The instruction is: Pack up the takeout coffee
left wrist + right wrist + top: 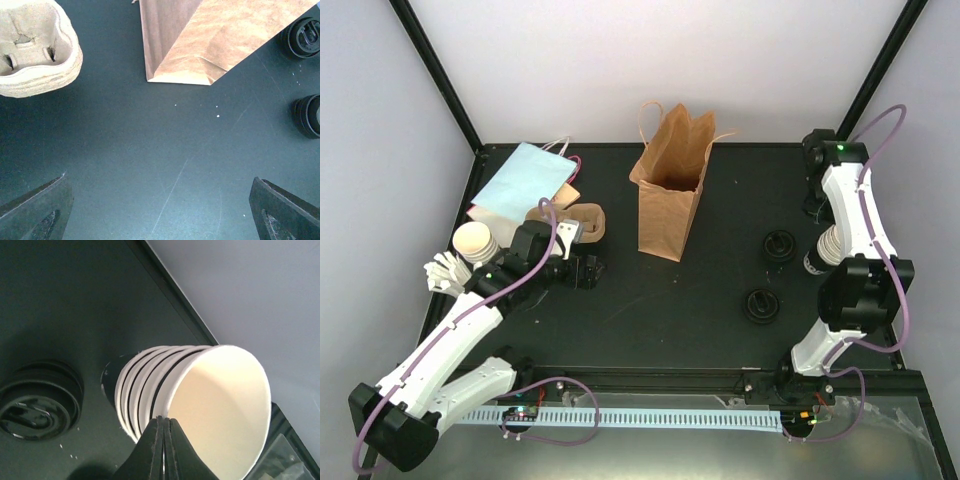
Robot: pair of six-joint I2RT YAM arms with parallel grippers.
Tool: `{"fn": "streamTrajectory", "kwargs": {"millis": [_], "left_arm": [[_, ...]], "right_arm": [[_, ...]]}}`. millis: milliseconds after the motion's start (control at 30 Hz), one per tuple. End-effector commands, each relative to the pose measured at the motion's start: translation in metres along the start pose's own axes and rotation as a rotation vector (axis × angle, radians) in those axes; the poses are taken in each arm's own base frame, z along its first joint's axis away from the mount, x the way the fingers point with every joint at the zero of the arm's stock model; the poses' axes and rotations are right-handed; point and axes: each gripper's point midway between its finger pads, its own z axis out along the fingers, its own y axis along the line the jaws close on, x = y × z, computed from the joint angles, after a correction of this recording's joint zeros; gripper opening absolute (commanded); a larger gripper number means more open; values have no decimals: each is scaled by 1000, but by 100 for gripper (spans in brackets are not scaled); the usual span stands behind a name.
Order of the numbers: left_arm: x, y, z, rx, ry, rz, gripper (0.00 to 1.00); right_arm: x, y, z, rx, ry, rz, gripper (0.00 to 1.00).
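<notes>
The table [650, 310] is matt black, marked with fine pale scratches and a few white specks. It is closed in by plain pale walls [620, 60], with black frame posts [435, 70] running up at the back corners. A pale slotted cable duct [620, 415] lies along the near edge. A brown bag [670, 190] stands upright and open at the middle back. A blue bag [525, 180] lies flat at the back left, and a pulp carrier [30, 50] sits just in front of it. Two black lids [778, 245] rest on the table right of the brown bag, apart from each other. The cups [200, 395] are a nested stack at the right side, near the lids and well apart from the brown bag, cream insides facing the wrist camera. The right gripper [163, 419] has its jaws pressed together at the rim of the outermost cup. Whether the paper wall is pinched between them cannot be told. A further cup [473, 238] shows its cream inside at the left edge beside the left arm. The left gripper [161, 180] stands wide over bare table, holding nothing.
</notes>
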Motion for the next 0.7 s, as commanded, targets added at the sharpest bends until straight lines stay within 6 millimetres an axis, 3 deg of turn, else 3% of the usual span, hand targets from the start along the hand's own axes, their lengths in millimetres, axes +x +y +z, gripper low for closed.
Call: {"fn": "streamTrajectory", "kwargs": {"millis": [0, 33, 100, 133, 167, 267, 367, 400, 533, 633, 667], "left_arm": [[1, 2, -2, -12, -2, -7, 99], [1, 3, -3, -22, -4, -8, 99], [0, 2, -2, -13, -11, -10, 99], [0, 0, -2, 1, -9, -10, 99], [1, -1, -1, 7, -5, -7, 99], [1, 2, -2, -13, -4, -8, 99], [2, 1, -1, -5, 1, -8, 99], [2, 1, -1, -6, 0, -7, 99], [1, 1, -2, -6, -2, -6, 99], [1, 1, -2, -10, -4, -8, 99], [1, 1, -2, -8, -3, -8, 99]], "right_arm": [[-2, -3, -17, -21, 19, -1, 1], [-6, -7, -27, -34, -30, 16, 1], [-19, -22, -19, 46, -130, 49, 2], [-19, -23, -14, 51, -99, 35, 1], [-16, -31, -18, 82, -51, 30, 1], [-16, -32, -28, 10, -82, 83, 1], [-12, -2, -30, -254, -74, 67, 1], [-12, 0, -31, -280, -75, 77, 1], [-14, -42, -17, 27, -49, 116, 1], [-5, -15, -14, -109, 17, 45, 1], [-7, -24, -17, -77, -22, 77, 1]]}}
